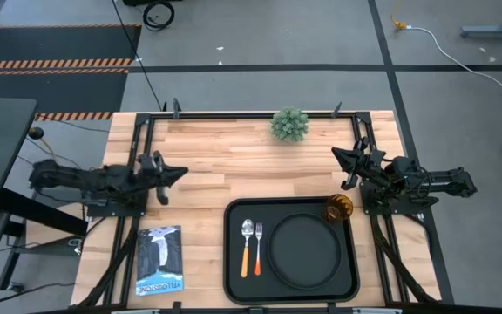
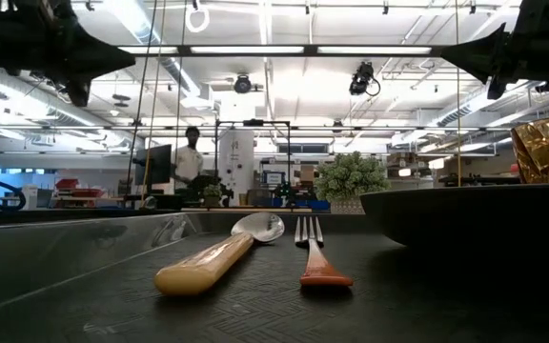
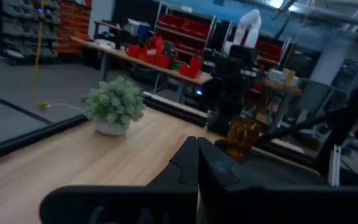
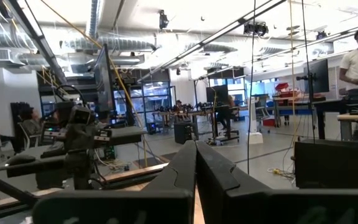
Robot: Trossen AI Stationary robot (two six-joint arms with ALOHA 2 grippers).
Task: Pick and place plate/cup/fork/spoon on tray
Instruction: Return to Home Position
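Note:
The black rectangular tray [image 1: 234,279] lies at the table's near middle. On it rest the round black plate [image 1: 305,250], the amber cup [image 1: 338,208] upright in the tray's far right corner, and, left of the plate, the spoon [image 1: 247,247] and the fork [image 1: 258,247] side by side, heads toward the far edge. My left gripper [image 1: 179,173] hangs shut over the table's left side, pointing level toward the right and holding nothing. My right gripper [image 1: 338,155] is shut too, at the right side above the table, pointing left, far of the cup.
A small potted plant [image 1: 289,124] stands at the far edge's middle. A blue-and-white booklet [image 1: 159,260] lies near left, beside the tray. Bare wood stretches between the two arms, far of the tray. A person [image 2: 189,157] stands in the room beyond the table.

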